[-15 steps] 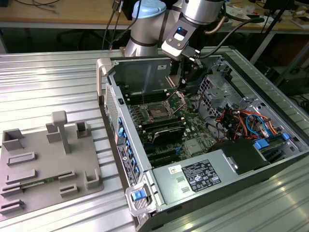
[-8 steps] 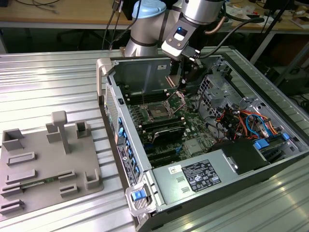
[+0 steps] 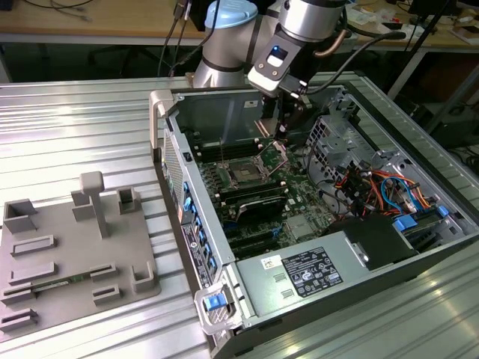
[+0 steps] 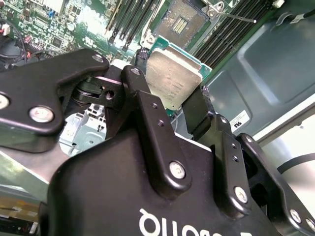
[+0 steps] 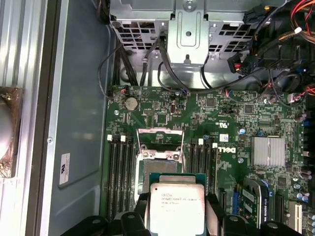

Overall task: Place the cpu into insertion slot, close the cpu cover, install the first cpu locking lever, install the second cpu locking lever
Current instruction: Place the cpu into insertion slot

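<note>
While my claw (image 4: 170, 87) hangs inside the open case (image 3: 171, 142), it is about half open, gripping the cpu (image 4: 173, 78), with one finger (image 4: 147, 115) on each of two opposite edges. In both wrist views the chip's dull metal top faces the camera. The chip is in the air above the board (image 5: 221, 113), apart from the slot (image 3: 245, 173) and not yet seated in it.

In the exterior view I sit at about 1 o'clock from the slot, close to it. The slot lies uncovered, its bed of contacts bare. The cover (image 3: 274, 154) is tipped up off the slot, also at about 1 o'clock from it, just under my fingers. In the first wrist view, long black memory slots (image 5: 123, 169) run along both sides of the slot. A grey fixture tray (image 3: 75, 254) rests on the table at about 8 o'clock from the case, well apart from me.
</note>
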